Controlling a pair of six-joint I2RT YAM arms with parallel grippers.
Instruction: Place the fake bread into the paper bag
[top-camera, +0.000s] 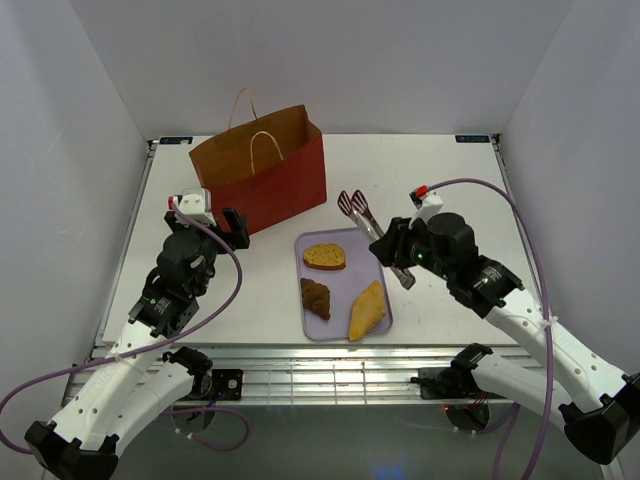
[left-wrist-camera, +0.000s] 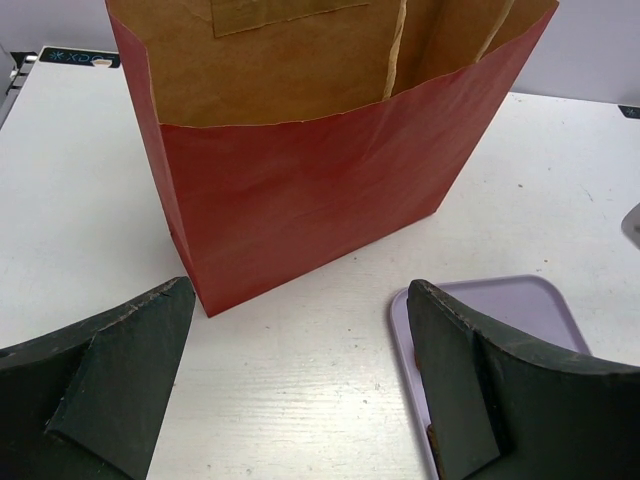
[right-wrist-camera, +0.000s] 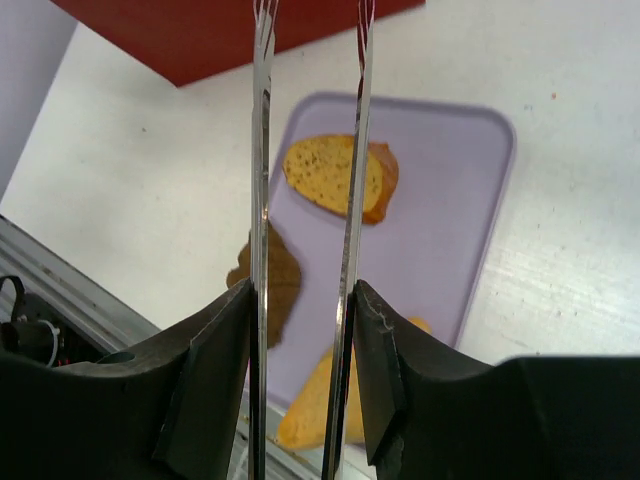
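Seen from above, three pieces of fake bread lie on the lavender tray (top-camera: 341, 240), none yet in the bag. Nearest the bases is the yellow wedge (top-camera: 367, 310), its long axis running 1 to 7 o'clock. Beside it at 10 o'clock sits the dark brown piece (top-camera: 316, 298), and beyond that the toast slice (top-camera: 324, 257) lies along 3 to 9 o'clock. The right gripper (top-camera: 392, 250) hangs over the tray's right edge, clamped on the handles of the metal tongs (top-camera: 360, 215). The tong arms (right-wrist-camera: 262, 180) stand a gap apart with nothing between them. They point toward 11 o'clock, and their tips pass the tray's far edge, so I judge they overshoot the bread. From this gripper the slice lies at 9 o'clock, the dark piece at 8 and the wedge at 7, so the tips would need to draw back and swing left. The left gripper (top-camera: 232, 228) is spread wide and empty, just beside the near wall of the paper bag (top-camera: 262, 170). The bag stands upright at the right gripper's 10 o'clock. The right arm is nearer the bread, the left nearer the bag.
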